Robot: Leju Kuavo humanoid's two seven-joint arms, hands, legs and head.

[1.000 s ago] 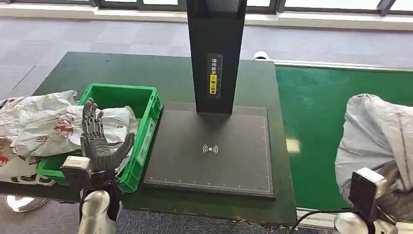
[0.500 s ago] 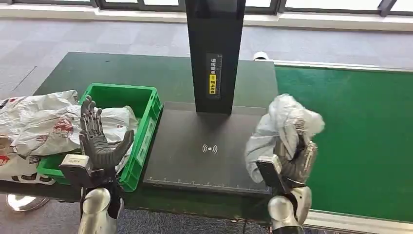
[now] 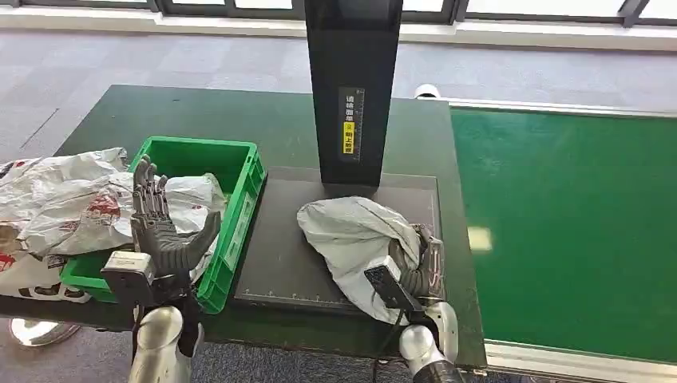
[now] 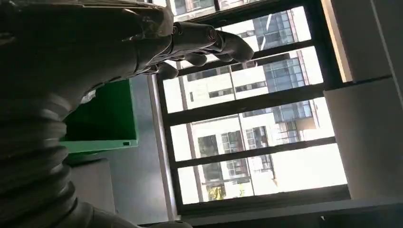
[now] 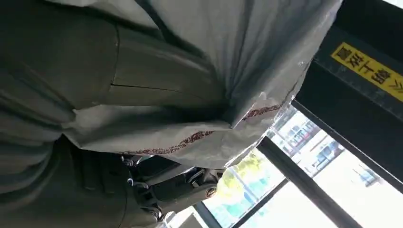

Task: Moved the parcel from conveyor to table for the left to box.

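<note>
A grey plastic parcel (image 3: 351, 236) lies on the black scanner plate (image 3: 275, 255) in front of the black post. My right hand (image 3: 425, 268) grips the parcel's right side from below; its fingers are partly hidden under the bag. In the right wrist view the parcel (image 5: 237, 57) drapes over the hand's thumb (image 5: 157, 76). My left hand (image 3: 164, 231) stands upright with fingers spread at the near edge of the green box (image 3: 238, 171), holding nothing. In the left wrist view the left hand (image 4: 142, 42) has its fingers apart against the windows.
The green box holds white parcels (image 3: 188, 199), and more parcels (image 3: 48, 199) are heaped on the table to its left. The green conveyor (image 3: 575, 231) runs along the right. The black scanner post (image 3: 351, 88) rises behind the plate.
My right hand has carried the grey parcel leftward from the conveyor over the plate's right edge and lowered it onto the plate. The left hand has barely moved.
</note>
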